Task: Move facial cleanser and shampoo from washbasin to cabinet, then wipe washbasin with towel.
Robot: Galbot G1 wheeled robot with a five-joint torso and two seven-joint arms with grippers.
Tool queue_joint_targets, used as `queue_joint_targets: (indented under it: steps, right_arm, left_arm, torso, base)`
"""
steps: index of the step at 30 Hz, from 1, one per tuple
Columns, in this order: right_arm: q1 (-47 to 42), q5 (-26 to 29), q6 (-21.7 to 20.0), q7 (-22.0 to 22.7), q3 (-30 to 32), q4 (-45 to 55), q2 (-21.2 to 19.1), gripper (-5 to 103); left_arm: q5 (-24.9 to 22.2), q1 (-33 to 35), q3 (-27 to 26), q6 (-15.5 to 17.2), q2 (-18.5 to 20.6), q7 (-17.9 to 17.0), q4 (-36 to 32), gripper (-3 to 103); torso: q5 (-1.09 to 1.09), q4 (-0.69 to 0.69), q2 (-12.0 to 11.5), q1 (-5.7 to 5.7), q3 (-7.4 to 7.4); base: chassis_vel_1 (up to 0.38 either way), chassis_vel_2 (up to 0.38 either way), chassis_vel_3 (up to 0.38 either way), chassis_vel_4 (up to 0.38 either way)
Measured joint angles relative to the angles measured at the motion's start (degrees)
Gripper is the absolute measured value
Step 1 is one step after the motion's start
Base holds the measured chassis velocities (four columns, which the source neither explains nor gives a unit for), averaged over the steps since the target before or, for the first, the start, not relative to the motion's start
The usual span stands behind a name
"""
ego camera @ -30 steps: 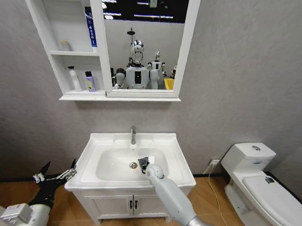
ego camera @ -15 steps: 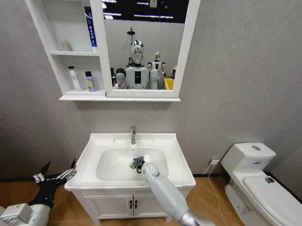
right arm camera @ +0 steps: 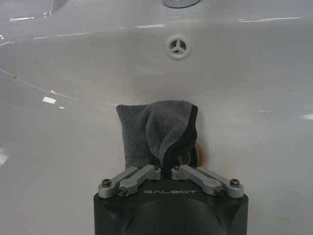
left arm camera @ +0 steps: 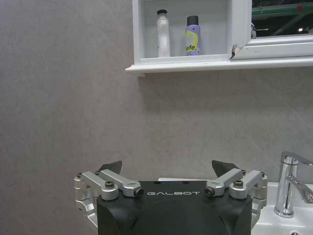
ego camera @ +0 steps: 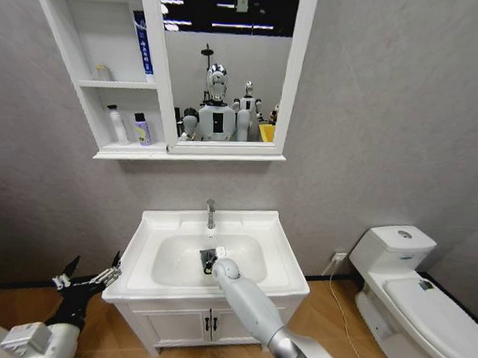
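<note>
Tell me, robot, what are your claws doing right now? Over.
Right claw shut on towel, down in washbasin bowl over the drain. Left claw open, parked beside the washbasin. Two bottles on cabinet shelf. Nothing in the way.

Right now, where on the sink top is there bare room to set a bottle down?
The white ceramic washbasin has bare flat rims left and right of the bowl. The bowl's middle is crowded: the right claw presses the dark grey towel over the drain.
</note>
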Motion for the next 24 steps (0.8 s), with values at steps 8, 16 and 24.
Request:
queue_joint_targets:
  steps: [8, 16, 24]
  right_arm:
    - [-0.5, -0.3, -0.6, 0.8, 0.1, 0.5, 0.0, 4]
    - [-1.6, 0.9, -3.3, 5.0, 1.7, 3.4, -2.8, 4]
    - [-1.9, 2.9, -5.1, 7.7, 3.1, 7.3, -7.3, 4]
  left_arm:
    - [0.0, 0.0, 0.0, 0.0, 0.0, 0.0, 0.0, 100]
    - [0.0, 0.0, 0.0, 0.0, 0.0, 0.0, 0.0, 100]
    - [0.0, 0.0, 0.0, 0.0, 0.0, 0.0, 0.0, 100]
  torso:
    - [0.01, 0.01, 0.0, 0.0, 0.0]
    - [0.02, 0.0, 0.0, 0.0, 0.0]
    - [0.02, 0.0, 0.0, 0.0, 0.0]
  base:
    - [0.0, 0.0, 0.0, 0.0]
    - [0.0, 0.0, 0.0, 0.0]
    - [0.0, 0.0, 0.0, 0.0]
